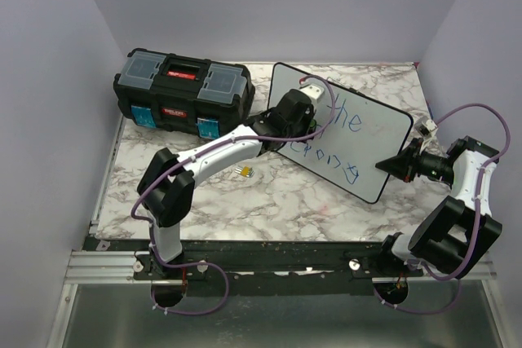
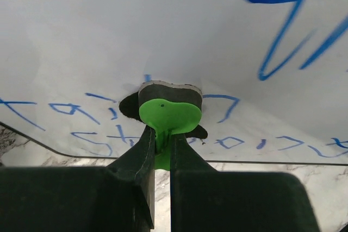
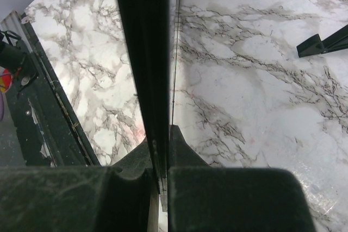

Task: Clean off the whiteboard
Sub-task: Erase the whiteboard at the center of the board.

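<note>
Whiteboard (image 1: pixel 383 138) sits toward the far right corner of the tabletop (image 1: pixel 269 201), with blue lettering (image 2: pixel 283 42) on its face. My left gripper (image 2: pixel 163 137) is clenched on a green eraser (image 2: pixel 168 113), whose grey pad is pressed to the board just above the lower line of writing. My right gripper (image 3: pixel 161 150) is clamped on the board's black rim at the edge nearest the tabletop's right side. Black toolbox (image 1: pixel 181 91) is at the far left corner, apart from the board.
</note>
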Robot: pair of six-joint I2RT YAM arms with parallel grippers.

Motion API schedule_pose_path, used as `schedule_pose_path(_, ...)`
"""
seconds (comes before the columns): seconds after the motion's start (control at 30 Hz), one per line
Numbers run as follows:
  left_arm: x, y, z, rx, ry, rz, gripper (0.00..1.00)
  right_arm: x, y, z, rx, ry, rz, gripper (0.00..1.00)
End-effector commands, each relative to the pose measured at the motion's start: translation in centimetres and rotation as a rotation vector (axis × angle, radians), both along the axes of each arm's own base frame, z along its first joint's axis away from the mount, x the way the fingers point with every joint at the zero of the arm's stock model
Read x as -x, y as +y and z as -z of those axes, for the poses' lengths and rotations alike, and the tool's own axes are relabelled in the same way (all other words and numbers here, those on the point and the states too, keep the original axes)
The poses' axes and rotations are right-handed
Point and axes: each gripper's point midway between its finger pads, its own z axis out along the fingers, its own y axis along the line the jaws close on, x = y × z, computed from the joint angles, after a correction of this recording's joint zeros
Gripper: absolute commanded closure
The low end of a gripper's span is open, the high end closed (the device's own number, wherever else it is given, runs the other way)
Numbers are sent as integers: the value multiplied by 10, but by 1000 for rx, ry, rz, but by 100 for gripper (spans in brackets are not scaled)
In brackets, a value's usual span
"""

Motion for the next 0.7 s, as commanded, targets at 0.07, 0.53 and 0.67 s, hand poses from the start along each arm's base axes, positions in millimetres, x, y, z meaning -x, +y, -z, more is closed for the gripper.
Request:
schedule_pose_path(0.07, -19, 21, 0, 15, 4, -59, 100, 2, 7, -8, -21, -43, -11, 99)
schedule_pose_path(0.53, 0, -24, -28, 100, -7, 35, 100, 2, 8, -9, -21, -44, -11, 99)
schedule_pose_path(0.67, 1, -31, -31, 100, -9, 48, 100, 2, 7, -9, -20, -44, -11, 99)
